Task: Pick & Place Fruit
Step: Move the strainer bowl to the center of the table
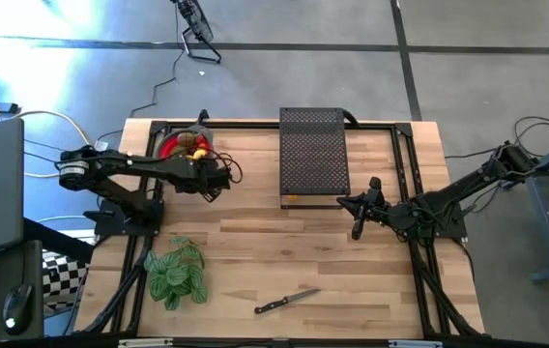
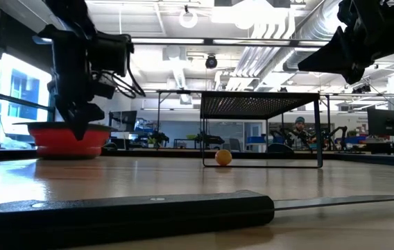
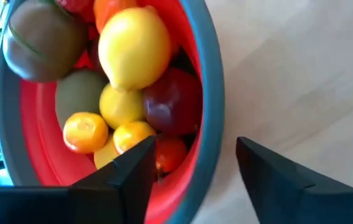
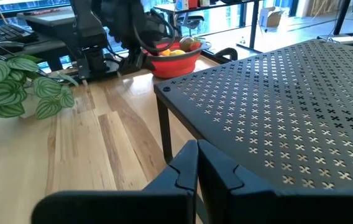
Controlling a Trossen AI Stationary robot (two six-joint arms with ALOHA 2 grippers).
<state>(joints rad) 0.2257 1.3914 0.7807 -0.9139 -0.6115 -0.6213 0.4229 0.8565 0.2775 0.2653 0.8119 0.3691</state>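
Observation:
A red bowl [image 1: 173,145] with a grey rim [image 3: 212,93] stands at the table's far left. It holds several pieces of fruit: lemons [image 3: 134,46], a dark red apple [image 3: 173,102], brown kiwis [image 3: 40,43] and small orange ones [image 3: 85,132]. One small orange fruit [image 2: 223,157] lies on the table under the black mesh stand [image 1: 313,155]. My left gripper [image 3: 192,168] is open and slants down over the bowl's near rim, one finger inside the bowl and one outside; I cannot tell whether it touches. My right gripper [image 4: 196,171] is shut on nothing, near the stand's right front corner.
A black-handled knife [image 1: 287,302] lies near the table's front edge. A green striped leafy plant [image 1: 176,271] sits at the front left. The mesh stand fills the far middle. Bare wood lies between the stand, the plant and the knife.

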